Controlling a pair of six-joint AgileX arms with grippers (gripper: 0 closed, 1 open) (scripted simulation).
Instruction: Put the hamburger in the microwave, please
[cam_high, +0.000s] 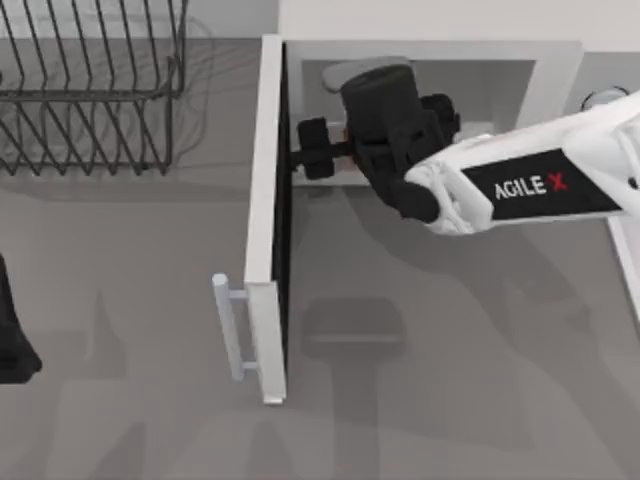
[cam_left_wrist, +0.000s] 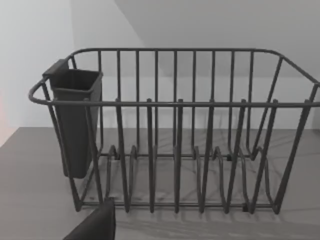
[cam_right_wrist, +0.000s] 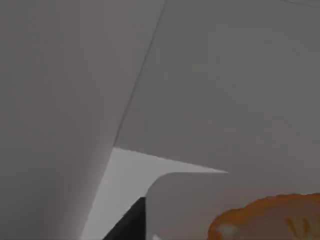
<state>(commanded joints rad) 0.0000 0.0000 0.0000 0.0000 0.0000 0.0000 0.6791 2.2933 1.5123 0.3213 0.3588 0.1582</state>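
Observation:
The microwave (cam_high: 560, 62) stands at the back of the table, its door (cam_high: 268, 200) swung wide open toward the front. My right arm reaches in from the right, and my right gripper (cam_high: 313, 150) sits at the cavity's mouth close to the door's hinge side. The hamburger (cam_right_wrist: 270, 221), orange-brown with pale patches, shows at the edge of the right wrist view against a pale grey rounded piece (cam_right_wrist: 190, 200). Whether the gripper holds it is not visible. My left gripper (cam_high: 12, 335) is parked at the table's left edge.
A dark wire rack (cam_high: 90, 90) stands at the back left; the left wrist view faces this rack (cam_left_wrist: 175, 130), with a dark cup holder (cam_left_wrist: 75, 120) on its end. The door's silver bar handle (cam_high: 232, 325) juts leftward near the front.

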